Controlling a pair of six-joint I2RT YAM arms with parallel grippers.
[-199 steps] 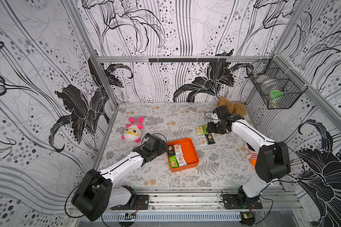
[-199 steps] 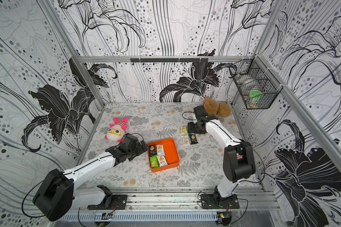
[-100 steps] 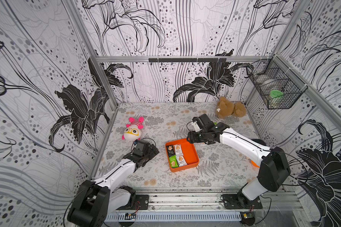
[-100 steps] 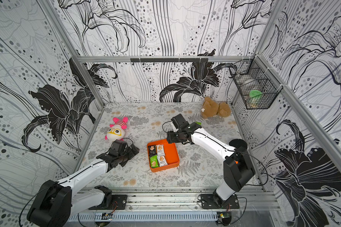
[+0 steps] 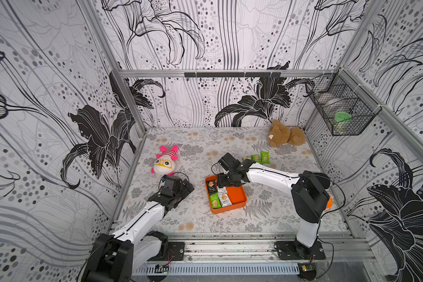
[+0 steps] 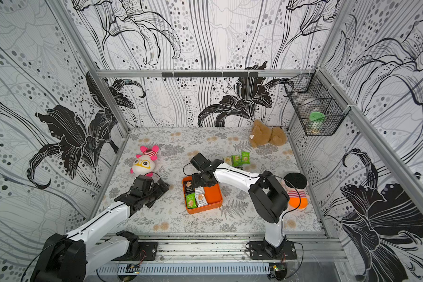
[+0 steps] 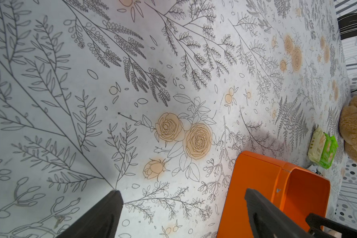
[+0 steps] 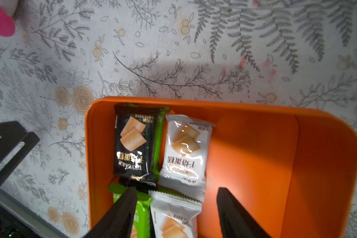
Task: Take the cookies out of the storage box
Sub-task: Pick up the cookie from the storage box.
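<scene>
Work with the right gripper (image 8: 175, 188), part-open, holding nothing, hanging just above the storage box (image 8: 328, 164). Note the cookies inside, clearest in the right wrist view: a black packet (image 8: 133, 142) with a green wrapper (image 8: 158, 140) peeking from under it, a white packet (image 8: 186, 148) alongside, and nearer the jaws a second white packet (image 8: 173, 214) next to a green packet (image 8: 141, 214).

Go for the second white packet, seen lying between the fingertips. Centre over its middle rather than its crimped edge, probably too thin and slick to hold. Pinch across the short side. Descend straight down until the fingertips nearly meet the box floor, then close gently; expect the wrapper to crumple or squirt out under a hard squeeze. Watch the fingertip over the green packet and shift away from it, to avoid dragging two at once.

Lift clear of the low wall before travelling sideways. Set down beside the green packets (image 5: 264, 157) already out on the worktop (image 5: 193, 146), beyond the box.

Leave the left gripper (image 7: 181, 191), spread wide and empty, low near the box's outer wall. If the box slides, use it as a stop.
</scene>
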